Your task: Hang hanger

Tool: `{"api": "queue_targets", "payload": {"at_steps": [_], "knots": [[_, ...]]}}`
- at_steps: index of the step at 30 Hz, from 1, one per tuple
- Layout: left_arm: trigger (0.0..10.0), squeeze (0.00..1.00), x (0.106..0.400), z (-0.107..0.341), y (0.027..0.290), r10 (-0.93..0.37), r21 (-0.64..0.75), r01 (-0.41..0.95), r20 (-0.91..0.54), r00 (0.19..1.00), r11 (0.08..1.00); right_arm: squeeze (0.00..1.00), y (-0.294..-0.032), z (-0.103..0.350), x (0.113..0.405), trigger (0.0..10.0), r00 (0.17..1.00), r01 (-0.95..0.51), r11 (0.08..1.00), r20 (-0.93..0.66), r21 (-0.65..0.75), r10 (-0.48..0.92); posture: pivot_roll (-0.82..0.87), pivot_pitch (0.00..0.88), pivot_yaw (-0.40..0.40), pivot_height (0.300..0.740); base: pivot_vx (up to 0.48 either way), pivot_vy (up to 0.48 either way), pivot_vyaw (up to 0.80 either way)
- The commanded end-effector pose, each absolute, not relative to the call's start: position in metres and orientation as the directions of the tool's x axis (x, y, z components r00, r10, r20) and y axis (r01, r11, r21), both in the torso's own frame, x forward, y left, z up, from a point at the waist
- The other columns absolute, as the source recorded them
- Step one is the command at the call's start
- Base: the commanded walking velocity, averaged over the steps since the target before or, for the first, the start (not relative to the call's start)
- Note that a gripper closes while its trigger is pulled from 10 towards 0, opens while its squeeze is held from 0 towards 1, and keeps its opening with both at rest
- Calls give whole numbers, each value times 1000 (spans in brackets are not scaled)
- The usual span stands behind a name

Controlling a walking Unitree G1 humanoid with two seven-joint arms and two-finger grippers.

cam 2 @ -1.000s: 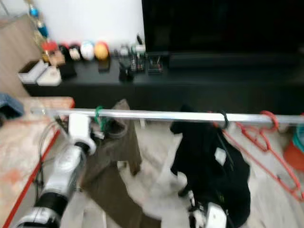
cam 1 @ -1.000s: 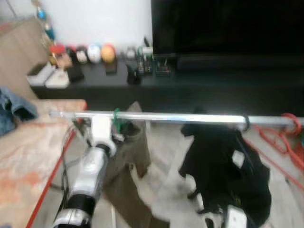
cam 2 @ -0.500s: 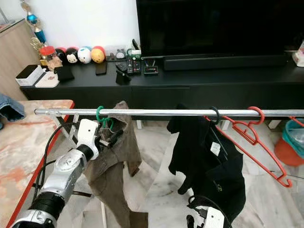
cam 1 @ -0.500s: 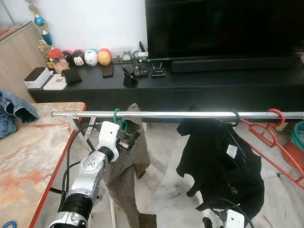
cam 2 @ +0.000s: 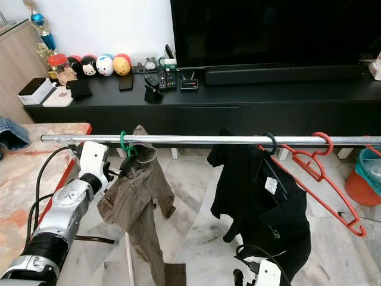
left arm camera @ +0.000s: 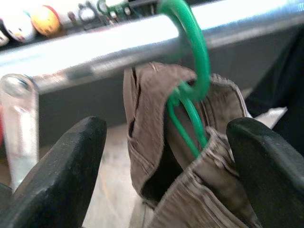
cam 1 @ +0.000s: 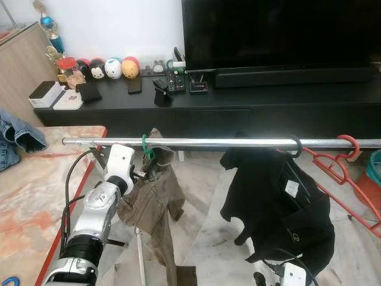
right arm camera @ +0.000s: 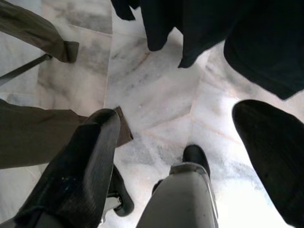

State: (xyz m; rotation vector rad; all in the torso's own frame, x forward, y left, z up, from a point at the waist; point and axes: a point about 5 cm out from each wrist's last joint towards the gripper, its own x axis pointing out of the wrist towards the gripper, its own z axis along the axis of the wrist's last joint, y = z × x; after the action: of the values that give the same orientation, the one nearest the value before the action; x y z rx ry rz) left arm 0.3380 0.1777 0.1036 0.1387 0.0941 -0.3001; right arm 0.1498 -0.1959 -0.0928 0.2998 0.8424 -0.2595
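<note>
A green hanger (cam 1: 145, 148) hooks over the silver rail (cam 1: 220, 143) and carries a brown garment (cam 1: 152, 199) that hangs below it. In the left wrist view the green hook (left arm camera: 194, 57) sits on the rail (left arm camera: 95, 52) above the brown cloth (left arm camera: 152, 137). My left gripper (left arm camera: 166, 137) is open, its two black fingers (left arm camera: 61, 180) standing apart on either side of the hanger without touching it. It sits just left of the garment (cam 1: 140, 174). My right gripper (right arm camera: 175, 118) hangs low and open over the marble floor (right arm camera: 156, 99).
A black garment (cam 1: 280, 202) hangs on a black hanger further right on the rail, and a red hanger (cam 1: 348, 164) hangs at the right end. A marble table with a red edge (cam 1: 36, 190) is at my left. A black TV cabinet (cam 1: 250, 104) stands behind the rail.
My left gripper has shifted slightly to the left, still at the green hanger. The brown garment now hangs free from the rail. The view has steadied from its earlier blur.
</note>
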Motion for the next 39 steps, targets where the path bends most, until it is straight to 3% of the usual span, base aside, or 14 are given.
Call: {"api": "queue_targets", "payload": {"at_steps": [1, 4, 11, 22, 30, 31, 32, 39], "knots": [[10000, 0, 334, 99, 174, -342, 142, 368, -177, 923, 919, 0, -193, -94, 148, 10000, 634, 338, 927, -768, 164, -95, -12, 41, 88, 740, 0, 0, 0], [10000, 0, 327, 93, 162, -432, 130, 468, -233, 871, 874, 0, -192, -94, 149, 10000, 634, 337, 927, -768, 165, -93, -11, 45, 91, 740, 0, 0, 0], [10000, 0, 326, 88, 152, -451, 127, 496, -272, 850, 859, 0, -191, -94, 150, 10000, 635, 338, 925, -767, 171, -91, -13, 45, 96, 740, 0, 0, 0], [10000, 0, 341, 94, 159, -252, 118, 281, -212, 944, 953, 0, -191, -94, 149, 10000, 635, 341, 924, -767, 174, -90, -15, 48, 96, 740, 0, 0, 0], [10000, 0, 345, 89, 153, -221, 126, 260, -258, 941, 957, 0, -191, -94, 149, 10000, 634, 336, 926, -769, 175, -85, -16, 49, 95, 740, 0, 0, 0], [9490, 0, 345, 86, 152, -214, 114, 253, -273, 938, 961, 0, -191, -94, 149, 10000, 634, 334, 926, -769, 175, -84, -17, 48, 96, 740, 0, 0, 0], [0, 0, 345, 85, 151, -211, 114, 250, -275, 938, 962, 0, -191, -94, 149, 10000, 634, 334, 926, -769, 175, -83, -17, 48, 96, 740, 0, 0, 0], [0, 0, 344, 85, 145, -229, 107, 266, -269, 935, 958, 0, -191, -94, 148, 10000, 633, 330, 928, -770, 174, -80, -18, 48, 93, 740, 0, 0, 0]]}}
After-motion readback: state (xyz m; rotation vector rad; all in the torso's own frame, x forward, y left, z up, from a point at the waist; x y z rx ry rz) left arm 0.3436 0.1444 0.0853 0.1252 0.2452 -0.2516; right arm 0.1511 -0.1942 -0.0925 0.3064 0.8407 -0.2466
